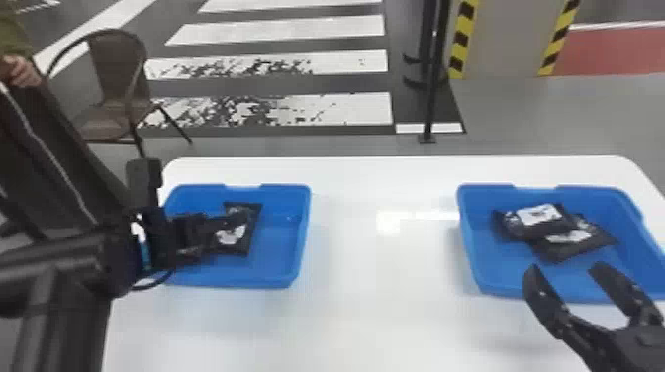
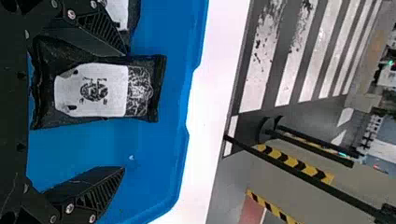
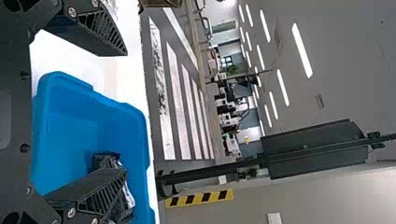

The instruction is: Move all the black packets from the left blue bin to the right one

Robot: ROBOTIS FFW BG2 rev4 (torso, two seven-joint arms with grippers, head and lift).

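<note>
In the head view my left gripper [image 1: 225, 222] is over the left blue bin [image 1: 282, 262], above a black packet [image 1: 232, 238] with a white label. The left wrist view has that gripper [image 2: 123, 112] open; one finger overlaps the edge of a labelled packet [image 2: 93, 91], and part of another packet [image 2: 122, 14] lies beyond that finger. Two black packets [image 1: 539, 217] overlap in the right blue bin [image 1: 467, 237]. My right gripper [image 1: 561, 272] stands open at that bin's near edge; in the right wrist view part of a black packet shows by the lower finger, not held.
Both bins stand on a white table [image 1: 376, 297], with a wide stretch of tabletop between them. Behind the table are a chair [image 1: 116, 94] and a black post [image 1: 433, 79]. A person's hand [image 1: 22, 71] is at the far left, away from the bins.
</note>
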